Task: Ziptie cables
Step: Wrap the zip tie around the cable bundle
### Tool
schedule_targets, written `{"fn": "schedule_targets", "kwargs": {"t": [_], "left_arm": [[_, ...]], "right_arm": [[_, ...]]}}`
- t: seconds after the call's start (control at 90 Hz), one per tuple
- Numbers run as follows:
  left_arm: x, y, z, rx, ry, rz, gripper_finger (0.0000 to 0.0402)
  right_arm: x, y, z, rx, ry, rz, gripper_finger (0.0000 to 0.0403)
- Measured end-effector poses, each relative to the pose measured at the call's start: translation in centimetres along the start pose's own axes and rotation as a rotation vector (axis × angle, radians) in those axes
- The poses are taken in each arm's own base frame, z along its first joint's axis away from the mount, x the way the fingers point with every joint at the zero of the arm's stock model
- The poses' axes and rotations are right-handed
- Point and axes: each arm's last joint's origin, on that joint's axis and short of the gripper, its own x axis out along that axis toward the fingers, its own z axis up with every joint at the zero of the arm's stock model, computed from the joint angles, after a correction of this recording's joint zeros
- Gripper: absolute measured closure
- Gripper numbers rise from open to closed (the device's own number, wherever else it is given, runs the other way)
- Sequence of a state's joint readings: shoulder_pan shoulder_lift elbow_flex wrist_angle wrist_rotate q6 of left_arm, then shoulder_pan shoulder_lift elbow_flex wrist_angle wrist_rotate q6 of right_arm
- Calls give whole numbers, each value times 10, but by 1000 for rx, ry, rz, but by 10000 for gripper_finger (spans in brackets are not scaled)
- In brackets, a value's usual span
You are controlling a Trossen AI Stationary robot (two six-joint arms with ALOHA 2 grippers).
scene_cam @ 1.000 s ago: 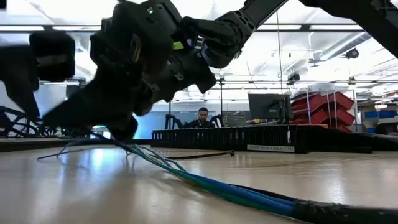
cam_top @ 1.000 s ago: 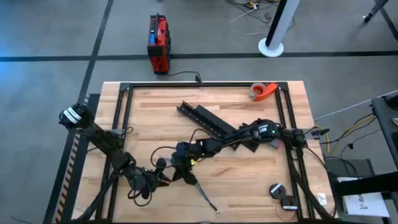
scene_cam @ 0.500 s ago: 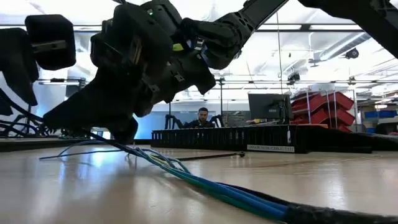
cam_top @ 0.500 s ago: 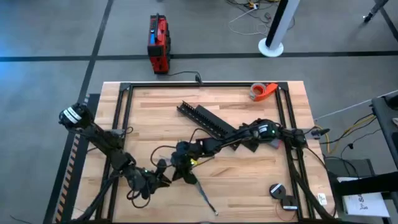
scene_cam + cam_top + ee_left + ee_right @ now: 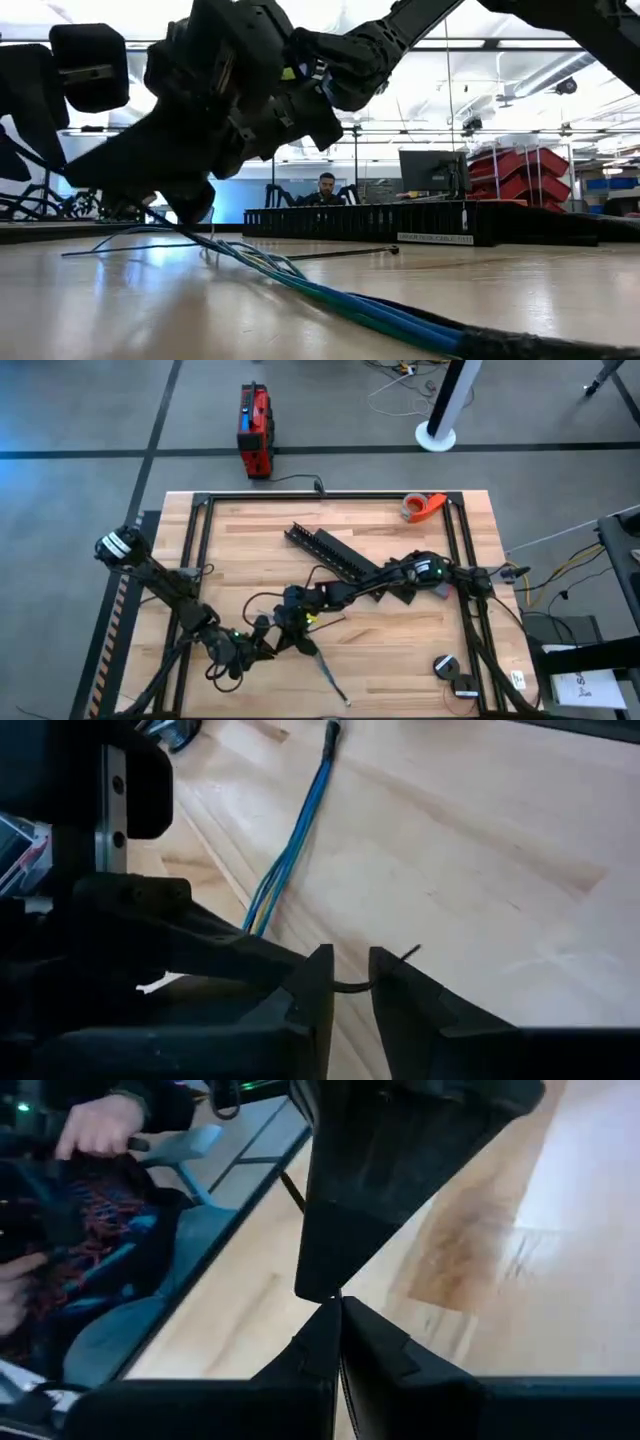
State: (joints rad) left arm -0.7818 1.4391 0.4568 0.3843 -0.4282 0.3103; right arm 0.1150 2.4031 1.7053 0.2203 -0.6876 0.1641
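Left gripper [image 5: 348, 982]: fingers narrowly parted around a thin dark wire. Right gripper [image 5: 338, 1332]: fingers pressed together, low over the cables [image 5: 330, 300], near table [image 5: 400, 650] centre.

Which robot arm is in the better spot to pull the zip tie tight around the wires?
Probably the left. The left gripper has its fingers narrowly parted around the thin black zip tie right beside the cables. The right gripper looks pinched shut on something thin at the bundle, likely steadying it.

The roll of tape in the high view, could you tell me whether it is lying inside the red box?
No, the roll of tape lies on the table near its far right corner, while the red box stands on the floor.
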Motion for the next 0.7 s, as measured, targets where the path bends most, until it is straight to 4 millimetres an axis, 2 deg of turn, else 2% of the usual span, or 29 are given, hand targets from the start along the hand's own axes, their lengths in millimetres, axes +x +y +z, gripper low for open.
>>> {"fn": "schedule_targets", "kwargs": {"t": [0.1,0.378,0.7], "left_arm": [[0,0,0,-3,1,0,396],[0,0,0,-39,3,-1,401],[0,0,-1,-76,5,-1,401]], "right_arm": [[0,0,1,-5,0,2,403],[0,-1,1,3,-5,-26,396],[-5,3,1,49,56,-43,291]]}}
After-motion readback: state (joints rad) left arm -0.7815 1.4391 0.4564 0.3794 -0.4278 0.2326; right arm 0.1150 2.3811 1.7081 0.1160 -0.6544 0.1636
